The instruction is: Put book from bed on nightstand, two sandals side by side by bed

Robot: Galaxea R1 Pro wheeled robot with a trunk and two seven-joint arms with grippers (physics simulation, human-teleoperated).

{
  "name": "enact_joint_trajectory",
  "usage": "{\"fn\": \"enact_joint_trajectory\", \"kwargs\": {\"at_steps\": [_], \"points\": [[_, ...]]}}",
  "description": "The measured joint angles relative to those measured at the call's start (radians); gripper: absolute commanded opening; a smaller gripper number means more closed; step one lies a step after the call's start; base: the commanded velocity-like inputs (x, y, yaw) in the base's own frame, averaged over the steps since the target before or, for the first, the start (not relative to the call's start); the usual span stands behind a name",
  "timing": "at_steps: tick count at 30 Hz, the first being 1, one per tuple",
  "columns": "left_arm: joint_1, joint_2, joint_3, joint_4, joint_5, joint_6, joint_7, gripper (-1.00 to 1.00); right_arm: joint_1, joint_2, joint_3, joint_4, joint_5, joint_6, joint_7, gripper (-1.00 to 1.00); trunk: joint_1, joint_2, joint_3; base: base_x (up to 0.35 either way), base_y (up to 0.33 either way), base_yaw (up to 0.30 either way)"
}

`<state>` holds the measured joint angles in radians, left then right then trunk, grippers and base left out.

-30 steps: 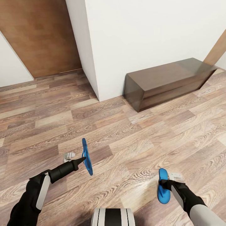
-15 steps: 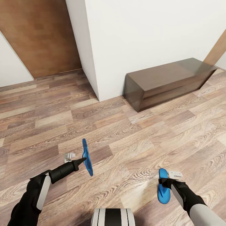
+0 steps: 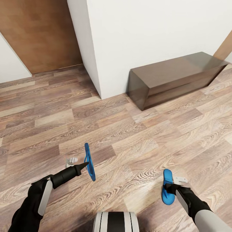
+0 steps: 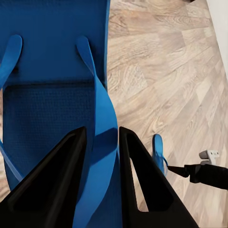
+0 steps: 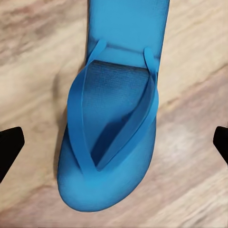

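One bright blue sandal [image 3: 89, 161] hangs on edge above the wood floor, and my left gripper [image 3: 85, 165] is shut on its strap [image 4: 103, 137], with both black fingers [image 4: 57, 180] pressed against it. The other blue sandal [image 3: 167, 188] lies flat on the floor with its straps up. My right gripper [image 3: 170, 188] hovers just over it, open; its fingertips [image 5: 9, 147] stand wide apart on either side of that sandal [image 5: 114, 133] without touching it. The book, the bed and the nightstands are out of view.
A long low dark brown cabinet [image 3: 174, 77] stands against the white wall [image 3: 145, 38] ahead on the right. A white wall corner [image 3: 96, 80] juts out at the middle, and a brown wooden door [image 3: 42, 32] is behind it on the left. Wood-plank floor [image 3: 129, 138] lies between.
The whole picture has shifted: cabinet, floor and the right sandal slid slightly up in view, so the camera moved. Both arms and the left sandal hold the same pose.
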<state>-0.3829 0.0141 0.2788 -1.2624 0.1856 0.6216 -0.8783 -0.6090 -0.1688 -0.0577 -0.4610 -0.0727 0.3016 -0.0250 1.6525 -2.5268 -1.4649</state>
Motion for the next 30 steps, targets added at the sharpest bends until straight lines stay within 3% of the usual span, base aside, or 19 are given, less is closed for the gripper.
{"fn": "enact_joint_trajectory", "kwargs": {"at_steps": [30], "points": [[0.001, -0.006, -0.002, 0.006, 0.002, -0.004, 0.002, -1.0, 0.0, 0.001, 0.002, 0.03, 0.006, -0.025, 0.0, 1.0, 0.0, 0.0, -0.004, 0.0, 0.0, 0.0]]}}
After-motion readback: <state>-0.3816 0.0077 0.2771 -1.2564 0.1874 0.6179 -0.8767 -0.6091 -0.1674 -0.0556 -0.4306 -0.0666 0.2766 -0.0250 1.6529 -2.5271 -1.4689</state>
